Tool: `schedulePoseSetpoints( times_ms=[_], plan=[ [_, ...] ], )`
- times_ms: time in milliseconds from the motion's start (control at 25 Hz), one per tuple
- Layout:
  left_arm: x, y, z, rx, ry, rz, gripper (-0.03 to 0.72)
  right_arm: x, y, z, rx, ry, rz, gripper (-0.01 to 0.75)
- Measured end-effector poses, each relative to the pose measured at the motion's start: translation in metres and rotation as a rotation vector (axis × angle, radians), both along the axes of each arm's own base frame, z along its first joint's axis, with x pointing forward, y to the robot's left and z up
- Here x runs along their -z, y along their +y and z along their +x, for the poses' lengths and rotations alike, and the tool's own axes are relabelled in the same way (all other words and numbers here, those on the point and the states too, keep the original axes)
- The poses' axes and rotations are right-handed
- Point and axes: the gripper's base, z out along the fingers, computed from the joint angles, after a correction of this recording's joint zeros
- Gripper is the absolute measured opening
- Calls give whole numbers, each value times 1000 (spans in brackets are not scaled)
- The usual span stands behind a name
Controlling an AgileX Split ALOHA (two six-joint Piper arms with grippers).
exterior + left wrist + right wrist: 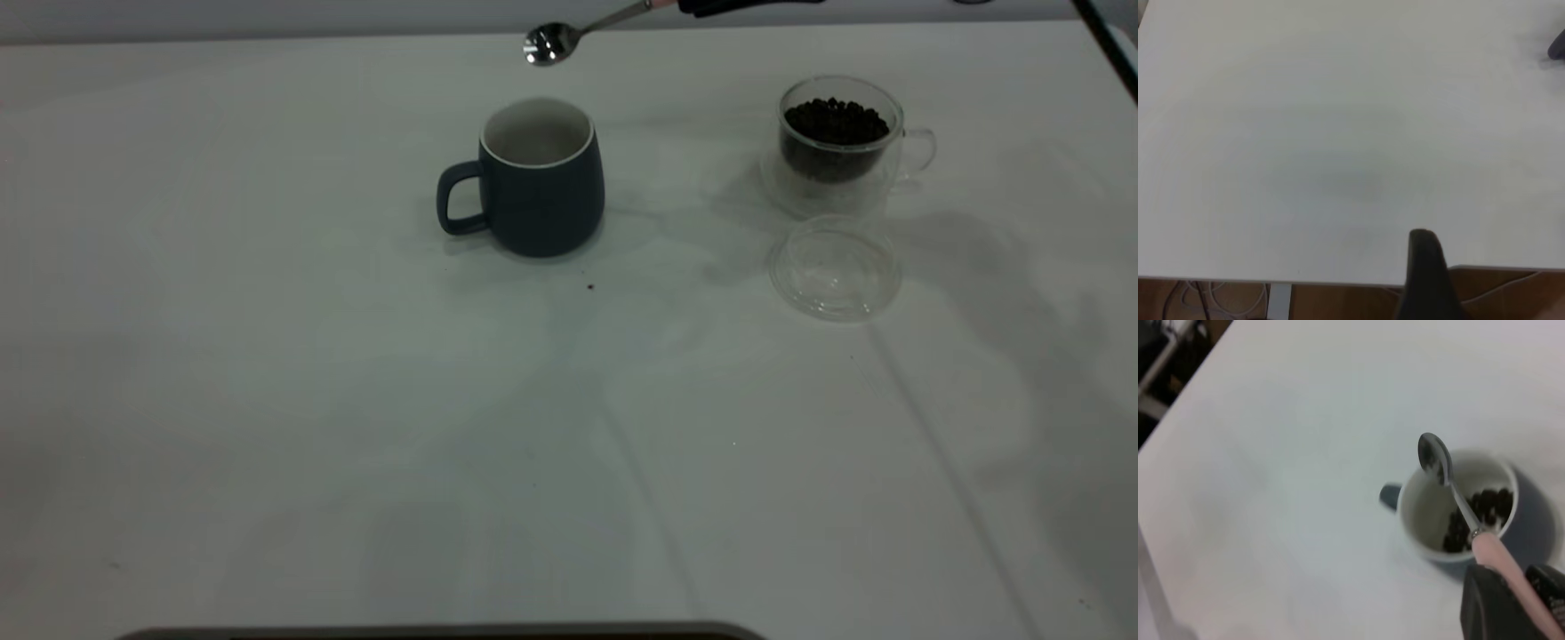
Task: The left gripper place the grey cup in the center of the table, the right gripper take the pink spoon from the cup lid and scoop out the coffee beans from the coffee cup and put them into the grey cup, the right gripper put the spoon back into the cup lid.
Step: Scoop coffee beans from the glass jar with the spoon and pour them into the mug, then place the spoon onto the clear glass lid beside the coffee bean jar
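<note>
The grey cup stands upright near the table's middle, handle to the left. In the right wrist view the grey cup holds coffee beans at its bottom. My right gripper is shut on the pink handle of the spoon. The spoon's empty steel bowl hovers over the cup's far rim. The glass coffee cup, full of beans, stands at the right, with the clear cup lid lying empty in front of it. My left gripper is parked over the table's edge.
One stray bean lies on the white table just in front of the grey cup. A dark rounded bar runs along the near edge. Cables and a wooden floor show beyond the table edge in the left wrist view.
</note>
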Motion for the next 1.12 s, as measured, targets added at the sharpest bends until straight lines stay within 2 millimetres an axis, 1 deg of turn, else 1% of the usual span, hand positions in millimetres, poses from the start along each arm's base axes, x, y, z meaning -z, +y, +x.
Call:
schedulePoseSetpoints(
  times_ms=[80,160,200,320,440,560,640,840,920,1120],
  plan=[
    [0,0,0,1,0,1,567,-4,-6,-9,-25,9,-34,100],
    [0,0,0,1,0,1,567,-3,-20,-23,-39,39,-72,100],
    [0,0,0,1,0,1,567,-1,-31,-30,-34,63,-89,100],
    [0,0,0,1,0,1,567,14,-67,-49,28,147,-111,100],
    [0,0,0,1,0,1,567,31,-103,-64,129,209,-141,100],
    [0,0,0,1,0,1,567,46,-133,-70,246,245,-187,100],
    [0,0,0,1,0,1,567,53,-146,-71,292,261,-197,100],
    [0,0,0,1,0,1,567,63,-170,-73,382,295,-171,100],
    [0,0,0,1,0,1,567,68,-176,-74,414,315,-153,100],
    [0,0,0,1,0,1,567,87,-174,-78,406,380,-87,100]
  ],
)
